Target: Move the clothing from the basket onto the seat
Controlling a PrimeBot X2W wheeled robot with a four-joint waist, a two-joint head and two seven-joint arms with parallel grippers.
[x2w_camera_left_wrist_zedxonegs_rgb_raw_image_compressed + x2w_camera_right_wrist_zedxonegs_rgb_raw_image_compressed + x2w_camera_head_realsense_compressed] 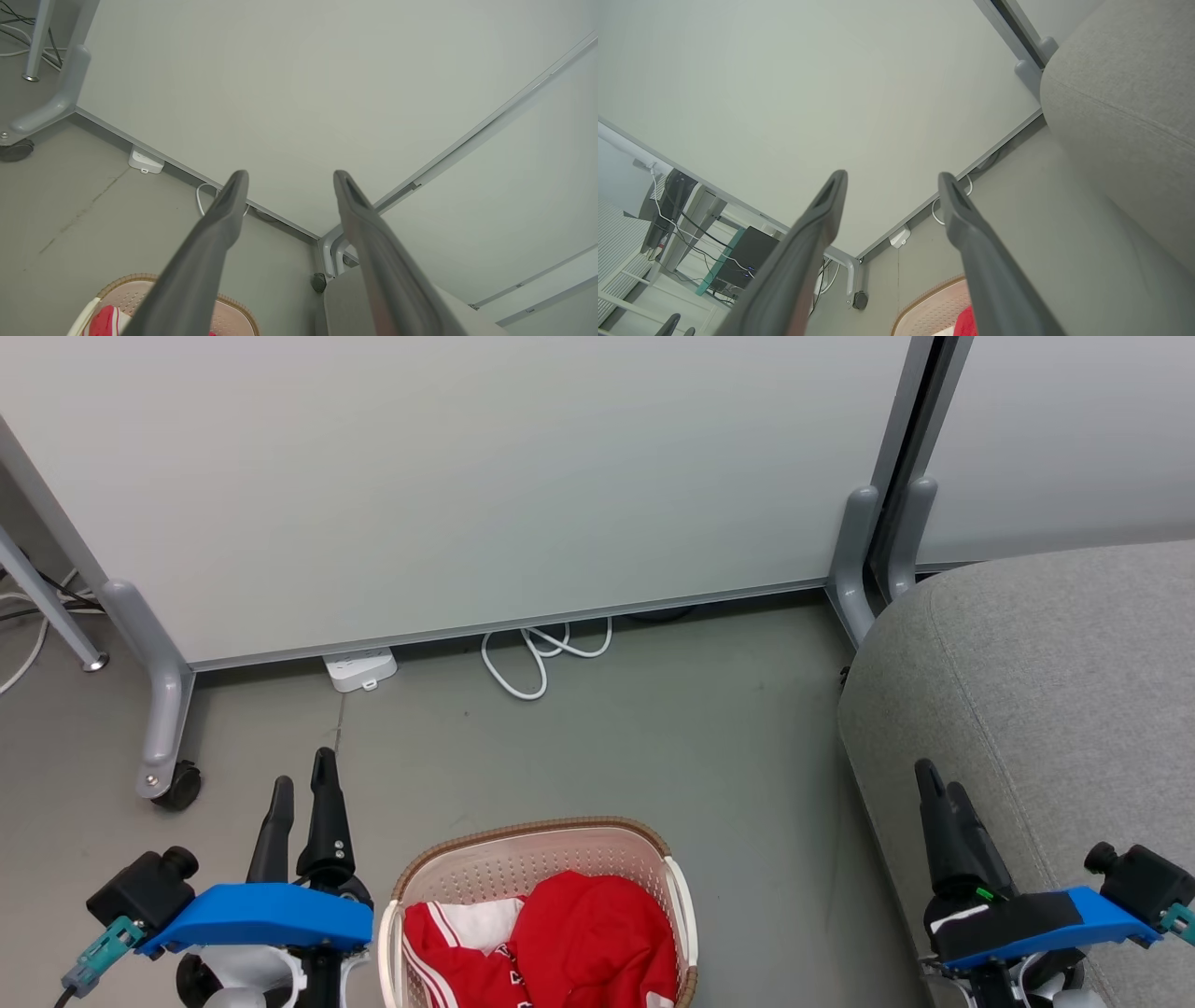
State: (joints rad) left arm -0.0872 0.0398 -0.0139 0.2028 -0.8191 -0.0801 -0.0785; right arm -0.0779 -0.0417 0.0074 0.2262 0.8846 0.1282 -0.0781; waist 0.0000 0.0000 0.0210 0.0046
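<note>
The basket (532,831) stands on the floor at the bottom centre, cream with a brown woven rim. Inside lies the clothing: a plain red garment (597,924) on the right and a red jersey (448,957) with white striped trim on the left. The light-grey seat (1046,691) rises at the right. My left gripper (303,773) hovers open left of the basket, and my right gripper (938,779) is open over the seat's front edge. In the left wrist view my left gripper (289,175) is empty above the basket (126,279). The right wrist view has my right gripper (892,176) empty, the basket (924,308) below and the seat (1120,93) at right.
A pale partition panel (467,476) stands behind the floor, on grey feet; one foot with a castor (177,784) is at the left, and other feet (854,560) are beside the seat. A white power strip (359,669) and a looped white cable (532,658) lie at its base.
</note>
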